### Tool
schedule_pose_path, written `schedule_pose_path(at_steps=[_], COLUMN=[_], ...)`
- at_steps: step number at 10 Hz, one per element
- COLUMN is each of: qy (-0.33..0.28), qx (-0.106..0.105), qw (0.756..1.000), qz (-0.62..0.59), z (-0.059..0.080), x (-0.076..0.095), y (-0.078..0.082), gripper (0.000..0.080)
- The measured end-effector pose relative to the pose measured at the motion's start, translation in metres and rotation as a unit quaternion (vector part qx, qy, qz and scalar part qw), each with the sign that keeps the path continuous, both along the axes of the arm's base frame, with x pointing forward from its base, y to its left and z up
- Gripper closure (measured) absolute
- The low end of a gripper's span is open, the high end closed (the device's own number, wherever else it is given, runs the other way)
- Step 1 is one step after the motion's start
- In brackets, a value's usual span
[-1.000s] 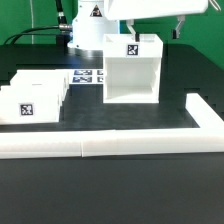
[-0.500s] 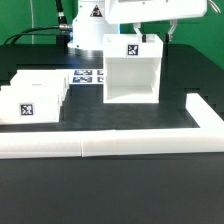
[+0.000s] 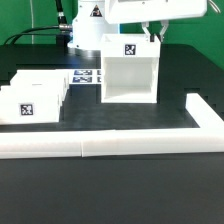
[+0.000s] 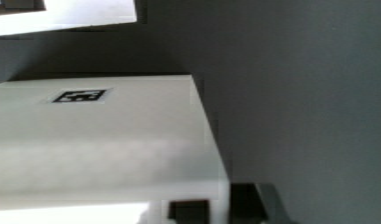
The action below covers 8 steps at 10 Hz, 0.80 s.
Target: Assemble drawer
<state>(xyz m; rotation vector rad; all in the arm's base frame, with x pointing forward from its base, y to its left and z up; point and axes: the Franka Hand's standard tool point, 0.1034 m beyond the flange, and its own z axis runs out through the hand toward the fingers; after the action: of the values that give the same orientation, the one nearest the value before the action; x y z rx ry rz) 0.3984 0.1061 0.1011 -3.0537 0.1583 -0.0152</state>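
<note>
The tall white hollow housing (image 3: 128,80) of the drawer stands upright mid-table with its open side toward the camera and a square tag on top. It fills much of the wrist view's left half. My gripper (image 3: 156,33) is at the housing's top edge on the exterior view's right. In the wrist view the gripper (image 4: 222,210) has its two dark fingers close together with the white wall's edge between them. Two white trays (image 3: 30,100), one with a tag showing, lie one behind the other at the exterior view's left.
The marker board (image 3: 85,77) lies flat between the trays and the housing. A long low white border bar (image 3: 100,147) runs along the front and another (image 3: 208,115) up the exterior view's right side. The robot base (image 3: 88,30) stands behind.
My gripper's fingers have come together. The housing has shifted slightly left.
</note>
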Motion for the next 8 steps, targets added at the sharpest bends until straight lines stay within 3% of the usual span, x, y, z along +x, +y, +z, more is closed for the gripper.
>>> schedule_pose_path(at_steps=[4, 8], qy=[-0.001, -0.029], qx=[0.001, 0.012], qw=[1.0, 0.999], qz=[0.011, 0.035], z=[0.0, 0.0], x=[0.003, 0.068], y=[-0.002, -0.016], gripper=[0.076, 0.0757])
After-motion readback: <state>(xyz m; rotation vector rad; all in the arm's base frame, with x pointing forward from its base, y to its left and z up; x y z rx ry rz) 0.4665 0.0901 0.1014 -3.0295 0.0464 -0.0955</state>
